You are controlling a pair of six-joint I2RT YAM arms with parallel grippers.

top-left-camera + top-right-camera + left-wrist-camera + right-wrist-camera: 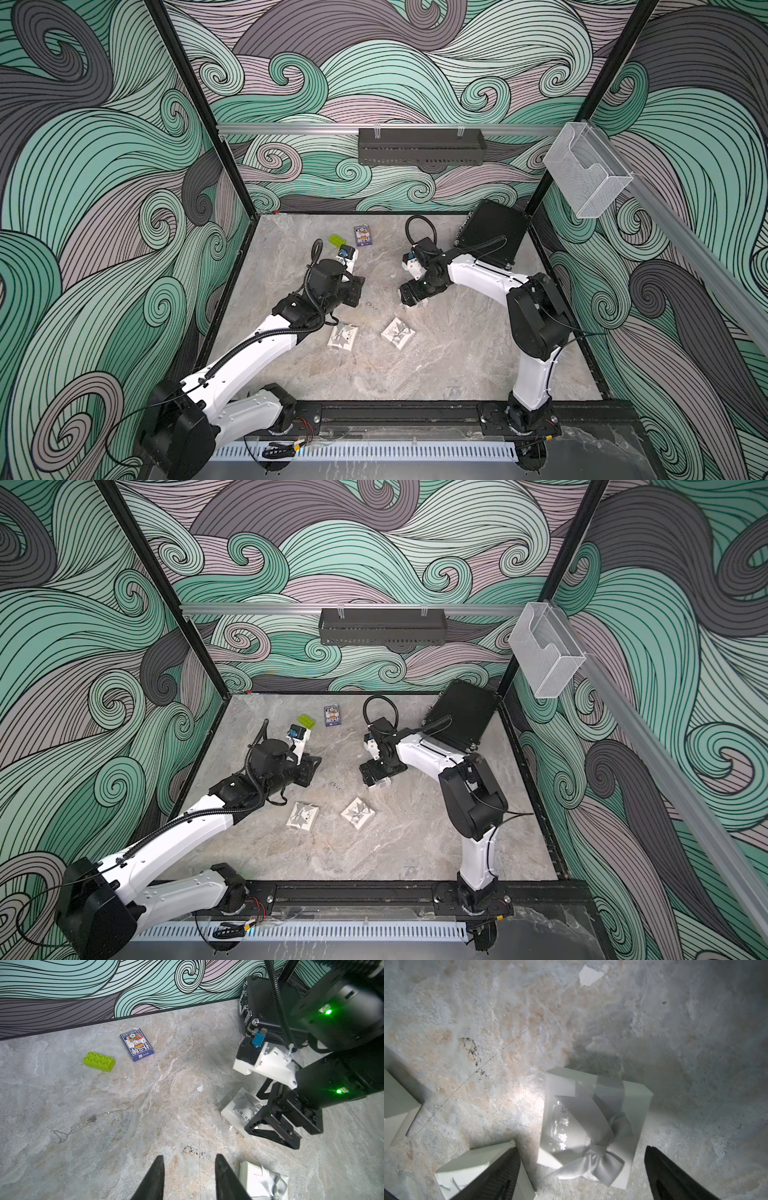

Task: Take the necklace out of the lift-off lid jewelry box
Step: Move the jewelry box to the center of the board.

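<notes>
The necklace (93,1119), a thin silver chain, lies stretched on the marble table (457,353), outside any box; I cannot make it out in the top views. A white jewelry box piece with a grey ribbon bow (591,1118) rests on the table between the wide-apart fingers of my right gripper (581,1167), which is open and touches nothing. In both top views that gripper (409,296) hovers low over it. Two more white ribboned box pieces (343,336) (398,332) lie nearer the front. My left gripper (190,1167) is open and holds nothing, over bare table.
A green toy brick (99,1061) and a blue pack of playing cards (137,1045) lie near the back wall. A black case (492,232) leans at the back right corner. A dark stain (191,1150) marks the table centre.
</notes>
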